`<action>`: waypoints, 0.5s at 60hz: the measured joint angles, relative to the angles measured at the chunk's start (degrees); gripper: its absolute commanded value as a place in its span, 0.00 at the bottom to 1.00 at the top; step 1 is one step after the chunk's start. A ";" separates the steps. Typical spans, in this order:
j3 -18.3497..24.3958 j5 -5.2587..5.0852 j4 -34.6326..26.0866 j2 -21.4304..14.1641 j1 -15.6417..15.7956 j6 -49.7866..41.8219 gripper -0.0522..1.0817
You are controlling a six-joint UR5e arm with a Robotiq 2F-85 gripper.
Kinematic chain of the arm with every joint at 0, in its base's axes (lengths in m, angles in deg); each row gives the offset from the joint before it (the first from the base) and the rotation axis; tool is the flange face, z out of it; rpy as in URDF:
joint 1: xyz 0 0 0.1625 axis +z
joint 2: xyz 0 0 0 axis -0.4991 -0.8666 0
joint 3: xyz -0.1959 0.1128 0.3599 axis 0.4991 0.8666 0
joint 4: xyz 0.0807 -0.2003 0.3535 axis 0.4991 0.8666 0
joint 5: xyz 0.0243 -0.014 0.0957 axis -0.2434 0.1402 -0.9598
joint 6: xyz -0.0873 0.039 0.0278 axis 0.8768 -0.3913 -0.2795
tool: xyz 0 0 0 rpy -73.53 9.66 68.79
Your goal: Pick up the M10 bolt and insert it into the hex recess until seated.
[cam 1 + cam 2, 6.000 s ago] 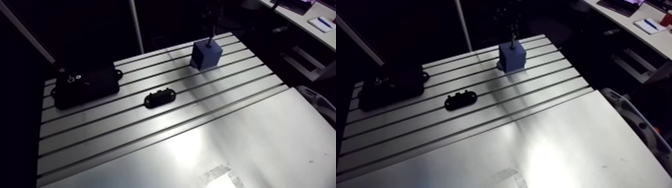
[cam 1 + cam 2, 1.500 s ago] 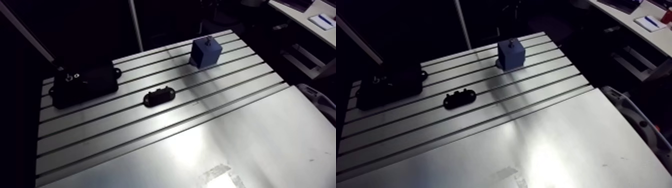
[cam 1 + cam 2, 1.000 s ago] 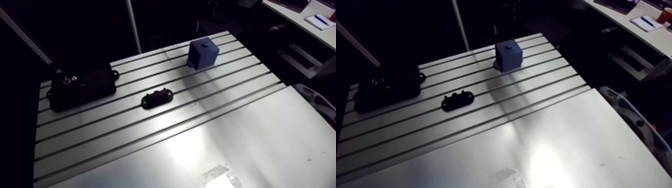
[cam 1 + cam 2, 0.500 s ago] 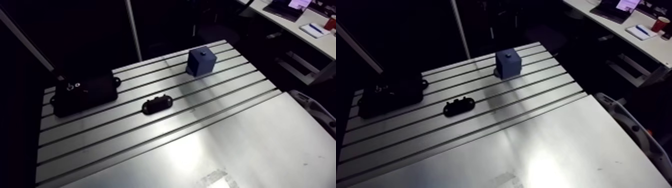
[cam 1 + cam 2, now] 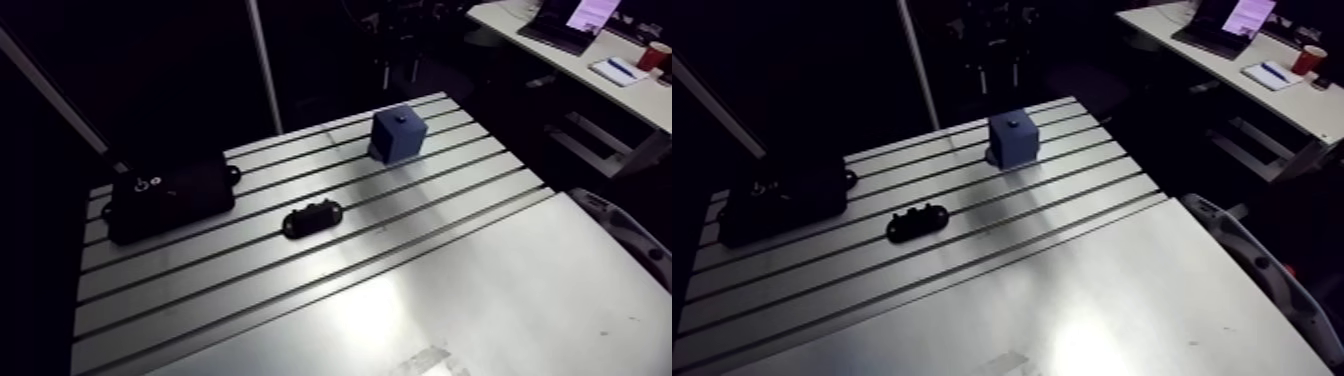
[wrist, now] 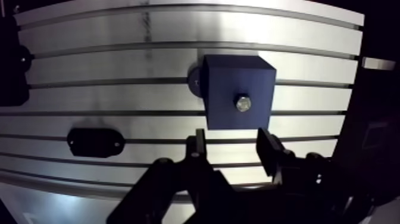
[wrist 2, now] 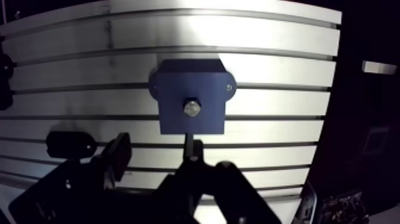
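The gripper (image 6: 232, 143) has lifted up and away from the blue block (image 6: 226, 77); earlier it was low over the block's top. The bolt stood tall then. Now only the head of the bolt (image 6: 242, 103) shows, in the middle of the block's top.

The two fingers are apart and hold nothing. The bolt is ahead of the gripper and below it, almost in line with the gap between the fingers. It stands straight up and down, so its head points up at the gripper.

I think the bolt is not in all the way. A last push would have to go forward a little, then straight down.
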 measured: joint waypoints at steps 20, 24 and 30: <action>-1.31 -0.78 -0.45 -0.43 -1.20 -0.22 0.96; -1.62 -0.74 -0.35 -0.44 -1.29 0.52 0.96; -2.10 -0.70 -0.05 -0.47 -1.40 1.94 0.96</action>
